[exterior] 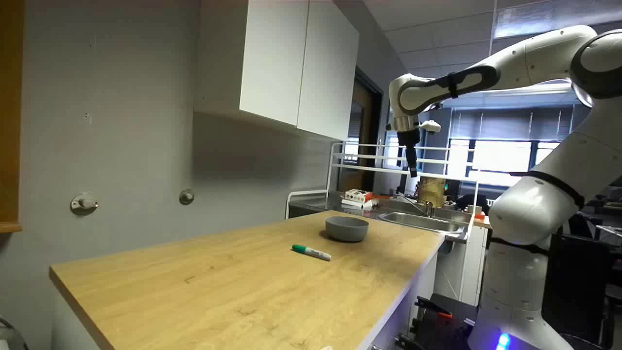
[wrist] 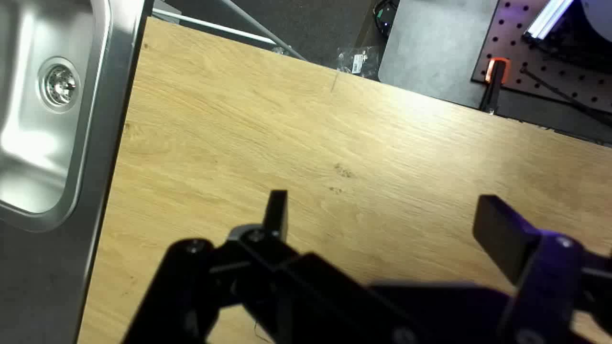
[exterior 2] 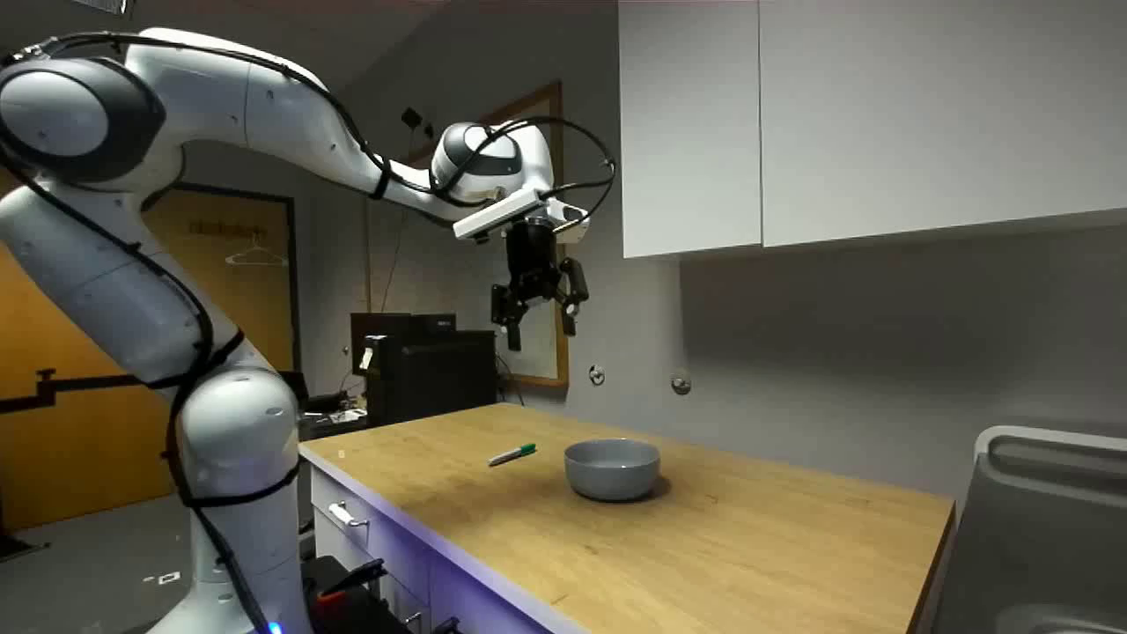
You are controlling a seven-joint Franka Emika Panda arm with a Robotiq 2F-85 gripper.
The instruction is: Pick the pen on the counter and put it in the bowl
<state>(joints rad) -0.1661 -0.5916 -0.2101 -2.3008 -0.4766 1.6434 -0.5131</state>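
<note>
Marker pen (exterior: 311,252), green cap, white barrel: lying on the wood-grain counter (exterior: 218,291), near the bowl (exterior: 346,233) and apart from it. Bowl, grey, round: upright on the same counter. Robotiq gripper (exterior 2: 541,331), black: raised above the counter, its fingers set wide apart. Metal sink (wrist: 28,124), with round drain (wrist: 60,85): just beside the counter's end, in the wrist view.

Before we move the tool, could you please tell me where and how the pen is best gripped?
Probably the middle of the pen, from straight above, with the open tool closing crosswise over it: the pen is slim and lies flat on the counter, apart from the bowl.
</note>
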